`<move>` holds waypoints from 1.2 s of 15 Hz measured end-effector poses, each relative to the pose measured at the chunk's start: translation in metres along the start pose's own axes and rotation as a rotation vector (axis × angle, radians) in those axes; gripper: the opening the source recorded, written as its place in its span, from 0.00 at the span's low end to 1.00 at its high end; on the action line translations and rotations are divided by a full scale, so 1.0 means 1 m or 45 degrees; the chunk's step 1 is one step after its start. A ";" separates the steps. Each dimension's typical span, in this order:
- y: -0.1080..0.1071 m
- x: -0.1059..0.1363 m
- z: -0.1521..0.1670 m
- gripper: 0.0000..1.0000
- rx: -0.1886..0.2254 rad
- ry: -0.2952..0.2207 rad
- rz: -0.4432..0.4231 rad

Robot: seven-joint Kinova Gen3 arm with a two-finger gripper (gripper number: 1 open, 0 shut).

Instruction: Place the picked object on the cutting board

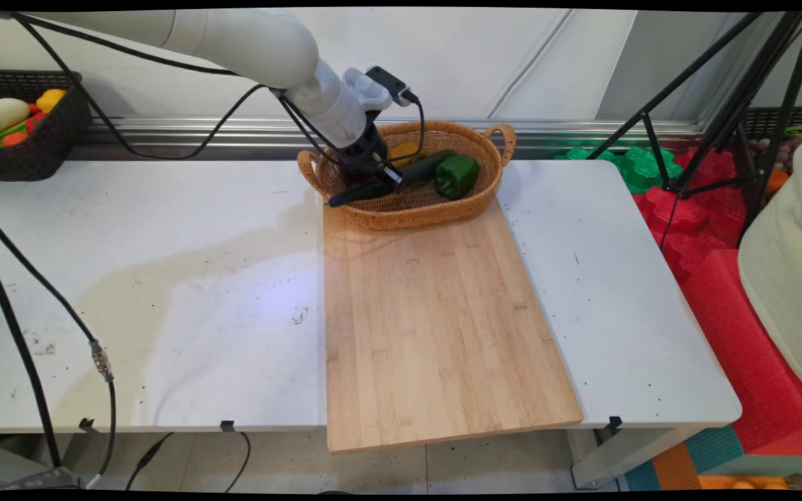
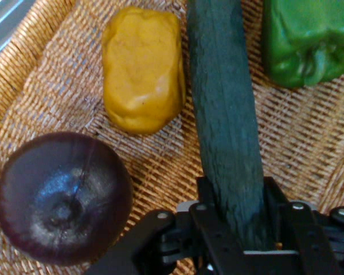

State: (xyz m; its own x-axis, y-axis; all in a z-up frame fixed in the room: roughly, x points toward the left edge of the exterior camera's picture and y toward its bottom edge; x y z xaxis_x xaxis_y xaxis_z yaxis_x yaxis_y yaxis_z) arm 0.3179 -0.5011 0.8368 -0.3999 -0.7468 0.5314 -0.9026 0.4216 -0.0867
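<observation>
White tabletop [image 1: 164, 278] carries a board [image 1: 436, 320] with a basket [image 1: 408, 209] at its 12 o'clock end. Inside, the tool [image 2: 241, 229] is clenched on a cucumber [image 2: 223, 114]; pepper [image 2: 304, 40] at 2 o'clock, potato [image 2: 142, 71] at 11, eggplant [image 2: 63, 197] at 9.

Woven wicker basket [image 2: 309, 149], matt rough-skinned cucumber [image 2: 226, 114], glossy smooth purple fruit [image 2: 63, 197], bare bamboo wood board [image 1: 436, 320].

White table [image 1: 164, 278] w/ a big wood board [image 1: 436, 327] on its right half. Woven basket [image 1: 401, 209] sits at the board's far end. Dark basket [image 1: 32, 149] of veg at far left. Black tripod [image 1: 721, 118] and red mats [image 1: 735, 334] at right.
</observation>
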 end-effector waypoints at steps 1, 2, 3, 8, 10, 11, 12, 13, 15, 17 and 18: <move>0.002 0.002 -0.005 0.00 0.007 0.012 -0.006; 0.004 0.005 -0.012 0.00 0.016 0.027 -0.009; 0.005 0.008 -0.020 0.00 0.023 0.042 -0.010; 0.019 0.020 -0.058 0.00 0.043 0.120 0.010; 0.031 0.023 -0.082 0.00 0.039 0.166 0.024; 0.039 0.022 -0.095 0.00 0.032 0.186 0.036; 0.046 0.020 -0.105 0.00 0.021 0.196 0.038; 0.051 0.018 -0.111 0.00 0.012 0.199 0.038; 0.067 0.006 -0.130 0.00 -0.021 0.201 0.039; 0.085 -0.009 -0.144 0.00 -0.058 0.191 0.053; 0.094 -0.018 -0.150 0.00 -0.078 0.184 0.063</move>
State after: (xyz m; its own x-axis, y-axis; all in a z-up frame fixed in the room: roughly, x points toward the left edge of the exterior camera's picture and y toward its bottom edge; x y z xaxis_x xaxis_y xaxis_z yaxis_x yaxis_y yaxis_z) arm 0.2644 -0.3707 0.9454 -0.4124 -0.6443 0.6440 -0.8692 0.4899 -0.0664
